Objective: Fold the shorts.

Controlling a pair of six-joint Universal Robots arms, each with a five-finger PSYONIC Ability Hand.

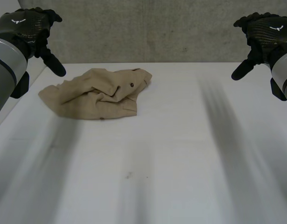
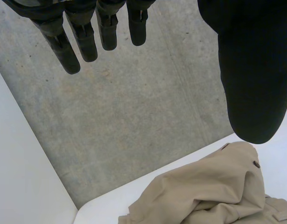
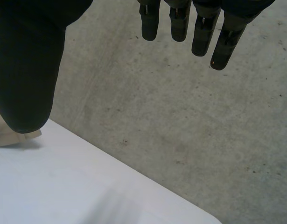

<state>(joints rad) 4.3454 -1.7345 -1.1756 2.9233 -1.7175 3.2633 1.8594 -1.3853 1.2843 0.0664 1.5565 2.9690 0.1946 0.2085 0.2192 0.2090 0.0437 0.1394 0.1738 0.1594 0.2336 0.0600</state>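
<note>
Left hand (image 1: 26,27) and right hand (image 1: 267,30) hang raised, fingers relaxed.

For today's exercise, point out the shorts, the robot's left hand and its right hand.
shorts (image 1: 96,93): head view, crumpled middle of the cloth.
left hand (image 1: 25,25): head view, back of the hand.
right hand (image 1: 267,29): head view, back of the hand.

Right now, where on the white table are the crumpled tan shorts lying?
In the head view the crumpled tan shorts lie far left on the white table, near the open black left hand, untouched.
</note>
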